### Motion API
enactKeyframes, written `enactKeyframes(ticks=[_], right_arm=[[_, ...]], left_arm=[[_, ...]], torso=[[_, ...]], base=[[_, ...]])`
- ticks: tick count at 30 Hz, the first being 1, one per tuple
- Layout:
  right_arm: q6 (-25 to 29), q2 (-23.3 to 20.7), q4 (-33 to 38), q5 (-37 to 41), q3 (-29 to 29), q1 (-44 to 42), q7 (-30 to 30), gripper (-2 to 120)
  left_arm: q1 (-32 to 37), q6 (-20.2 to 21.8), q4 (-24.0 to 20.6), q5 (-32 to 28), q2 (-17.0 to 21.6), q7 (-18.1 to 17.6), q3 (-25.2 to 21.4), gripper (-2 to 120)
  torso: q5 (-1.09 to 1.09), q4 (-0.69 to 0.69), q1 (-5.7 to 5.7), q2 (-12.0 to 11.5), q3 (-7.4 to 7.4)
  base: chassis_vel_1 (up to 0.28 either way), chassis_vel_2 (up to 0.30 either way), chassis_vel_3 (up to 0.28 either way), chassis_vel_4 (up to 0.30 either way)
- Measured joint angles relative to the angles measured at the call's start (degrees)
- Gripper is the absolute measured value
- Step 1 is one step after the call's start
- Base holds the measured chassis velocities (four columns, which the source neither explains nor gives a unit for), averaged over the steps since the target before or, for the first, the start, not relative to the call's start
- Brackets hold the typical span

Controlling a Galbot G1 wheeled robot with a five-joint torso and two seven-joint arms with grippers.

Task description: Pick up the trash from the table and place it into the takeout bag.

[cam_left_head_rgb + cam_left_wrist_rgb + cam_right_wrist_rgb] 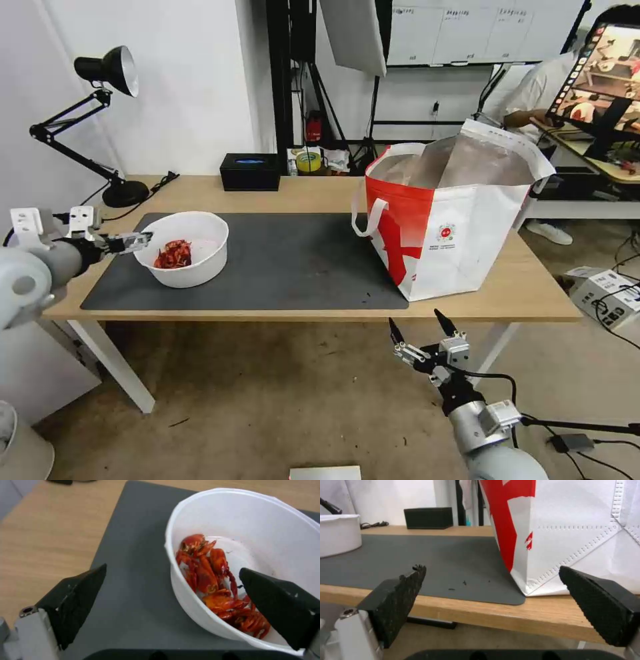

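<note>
my left pincer is spread wide, straddling the near rim of the white bowl of red crayfish shells, which sits on the grey mat at the worktop's left end. i judge a thin-rim pinch could tip it and spill shells. the takeout bag stands open well to the right, mat clear between. my right pincer waits open just off the worktop's front edge, in front of the bag.
</note>
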Motion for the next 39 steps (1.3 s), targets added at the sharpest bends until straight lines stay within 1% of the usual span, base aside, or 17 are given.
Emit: enactKeyframes(ticks=[1, 4, 5, 6, 9, 12, 14, 17, 21, 23, 24, 27, 28, 30, 36, 39], right_arm=[[0.0, 0.0, 0.0, 0.0, 0.0, 0.0, 0.0, 100], [0.0, 0.0, 0.0, 0.0, 0.0, 0.0, 0.0, 100], [0.0, 0.0, 0.0, 0.0, 0.0, 0.0, 0.0, 100], [0.0, 0.0, 0.0, 0.0, 0.0, 0.0, 0.0, 100], [0.0, 0.0, 0.0, 0.0, 0.0, 0.0, 0.0, 100], [0.0, 0.0, 0.0, 0.0, 0.0, 0.0, 0.0, 100], [0.0, 0.0, 0.0, 0.0, 0.0, 0.0, 0.0, 100], [0.0, 0.0, 0.0, 0.0, 0.0, 0.0, 0.0, 100], [0.0, 0.0, 0.0, 0.0, 0.0, 0.0, 0.0, 100], [0.0, 0.0, 0.0, 0.0, 0.0, 0.0, 0.0, 100], [0.0, 0.0, 0.0, 0.0, 0.0, 0.0, 0.0, 100], [0.0, 0.0, 0.0, 0.0, 0.0, 0.0, 0.0, 100], [0.0, 0.0, 0.0, 0.0, 0.0, 0.0, 0.0, 100], [0.0, 0.0, 0.0, 0.0, 0.0, 0.0, 0.0, 100], [0.0, 0.0, 0.0, 0.0, 0.0, 0.0, 0.0, 100], [0.0, 0.0, 0.0, 0.0, 0.0, 0.0, 0.0, 100]], left_arm=[[0.0, 0.0, 0.0, 0.0, 0.0, 0.0, 0.0, 100], [-1.7, 0.2, 1.6, -6.0, -0.4, -2.5, 0.4, 100], [-2.4, 0.2, 2.0, -7.4, -0.7, -2.9, 0.9, 100], [-2.4, 0.2, 2.0, -7.4, -0.7, -2.9, 0.9, 100], [-5.9, 0.1, 3.8, -12.1, -2.4, -5.9, 2.7, 100], [-7.5, -0.1, 5.0, -13.2, -3.1, -6.4, 3.8, 100], [-8.1, -0.1, 5.4, -13.2, -3.2, -6.4, 4.5, 100], [-10.5, -0.3, 7.0, -13.2, -3.6, -6.7, 6.9, 100], [-12.0, -0.3, 7.8, -13.0, -3.9, -6.9, 8.2, 100], [-13.5, -0.4, 8.6, -12.9, -4.0, -8.0, 10.2, 100], [-13.5, -0.4, 8.6, -12.9, -4.0, -8.0, 10.2, 100], [-15.3, -0.4, 9.7, -13.5, -4.2, -10.5, 12.1, 100], [-15.3, -0.4, 9.7, -13.5, -4.2, -10.5, 12.1, 100], [-16.3, -0.5, 10.6, -14.2, -4.5, -12.0, 13.3, 100], [-18.4, -0.5, 12.1, -14.3, -5.5, -12.6, 15.7, 100], [-20.8, -0.5, 13.0, -14.3, -6.8, -13.4, 18.2, 100]], torso=[[0.0, 0.0, 0.0, 0.0, 0.0], [0.01, 0.01, 0.0, 0.0, 0.0], [0.01, 0.0, 0.0, 0.0, 0.0], [0.01, 0.0, 0.0, 0.0, 0.0], [0.01, -0.01, 0.0, 0.0, 0.0], [0.0, -0.01, 0.0, 0.0, 0.0], [0.01, -0.01, 0.0, 0.0, 0.0], [0.01, 0.0, 0.0, 0.0, 0.0], [0.0, -0.01, 0.0, 0.0, 0.0], [0.01, -0.01, 0.0, 0.0, 0.0], [0.01, -0.01, 0.0, 0.0, 0.0], [0.01, -0.01, 0.0, 0.0, 0.0], [0.01, -0.01, 0.0, 0.0, 0.0], [0.01, -0.01, 0.0, 0.0, 0.0], [0.01, 0.0, 0.0, 0.0, 0.0], [0.01, 0.0, 0.0, 0.0, 0.0]], base=[[0.0, 0.0, 0.0, 0.0], [0.0, 0.0, 0.0, 0.0], [0.0, 0.0, 0.0, 0.0], [0.0, 0.0, 0.0, 0.0], [0.0, 0.0, 0.0, 0.0], [0.0, 0.0, 0.0, 0.0], [0.0, 0.0, 0.0, 0.0], [0.0, 0.0, 0.0, 0.0], [0.0, 0.0, 0.0, 0.0], [0.0, 0.0, 0.0, 0.0], [0.0, 0.0, 0.0, 0.0], [0.0, 0.0, 0.0, 0.0], [0.0, 0.0, 0.0, 0.0], [0.0, 0.0, 0.0, 0.0], [0.0, 0.0, 0.0, 0.0], [0.0, 0.0, 0.0, 0.0]])
